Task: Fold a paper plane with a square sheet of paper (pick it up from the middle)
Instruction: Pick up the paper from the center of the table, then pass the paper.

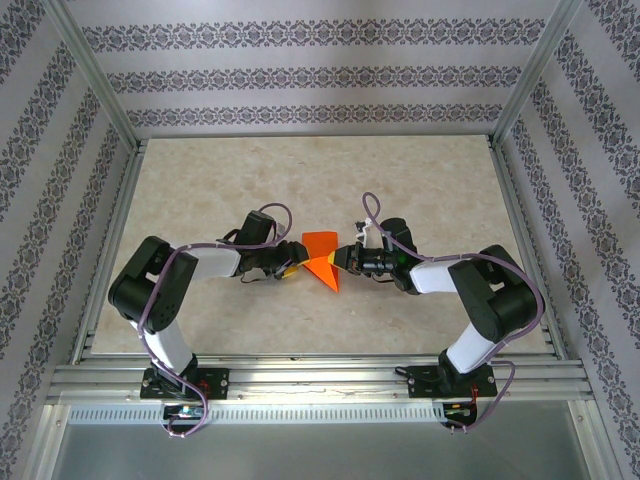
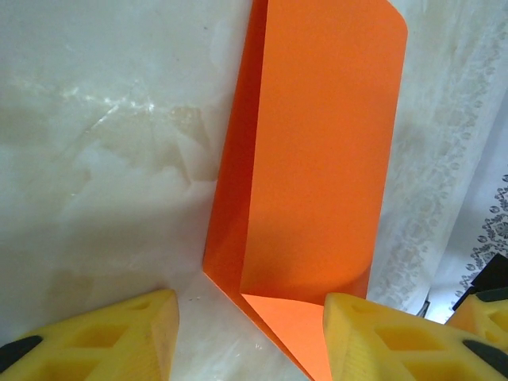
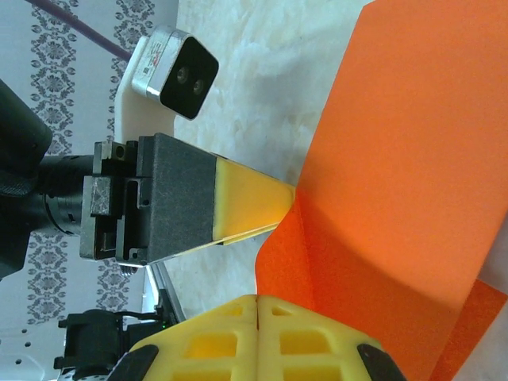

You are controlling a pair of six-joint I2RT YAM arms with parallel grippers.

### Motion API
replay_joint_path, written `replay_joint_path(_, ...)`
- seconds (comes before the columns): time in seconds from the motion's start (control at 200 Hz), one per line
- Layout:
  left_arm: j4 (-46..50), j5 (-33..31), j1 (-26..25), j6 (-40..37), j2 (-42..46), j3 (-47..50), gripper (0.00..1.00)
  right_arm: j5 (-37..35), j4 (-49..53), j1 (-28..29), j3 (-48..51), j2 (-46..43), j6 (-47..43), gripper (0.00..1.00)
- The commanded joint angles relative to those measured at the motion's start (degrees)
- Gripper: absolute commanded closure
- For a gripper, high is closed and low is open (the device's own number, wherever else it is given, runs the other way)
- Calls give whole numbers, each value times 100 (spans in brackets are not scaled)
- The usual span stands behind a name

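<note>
The square sheet of paper [image 1: 320, 247], bright orange and partly folded, lies at the centre of the top view on the marbled table [image 1: 300, 170], between the two tools. In the left wrist view the sheet [image 2: 317, 159] runs from the upper right of the frame down to the lower centre. A long flap is folded over along a straight crease, and a small triangular fold shows at the lower corner. The left gripper [image 1: 291, 270] sits just left of the sheet with its jaws at a medium gap. In its own view the left gripper [image 2: 250, 341] has its yellow fingers [image 2: 103, 341] standing apart at the bottom edge, the lower corner of the sheet lies between them, and the right-hand finger overlaps the paper edge. Whether that finger presses the paper cannot be told. The right gripper [image 1: 344, 260] sits just right of the sheet, its tip at the paper's edge. In the right wrist view the right gripper [image 3: 258, 317] has its jaws fully closed, pad against pad, at the bottom centre. The sheet [image 3: 413, 159] rises directly beside the tips, but whether an edge is pinched between them cannot be told. The left gripper [image 3: 270, 210] meets the sheet at mid-frame, below its wrist camera [image 3: 171, 75].
</note>
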State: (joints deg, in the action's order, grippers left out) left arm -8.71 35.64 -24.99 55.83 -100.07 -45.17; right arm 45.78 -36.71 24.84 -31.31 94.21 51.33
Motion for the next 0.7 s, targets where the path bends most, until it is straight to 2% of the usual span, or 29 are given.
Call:
replay_joint_path(0.0,-448,151,79,175,-113,-108,48,133,-223,-76,103,-78,45,100)
replay_joint_path(0.694,-1756,364,170,765,-329,182,49,175,-275,-163,248,-189,79,100)
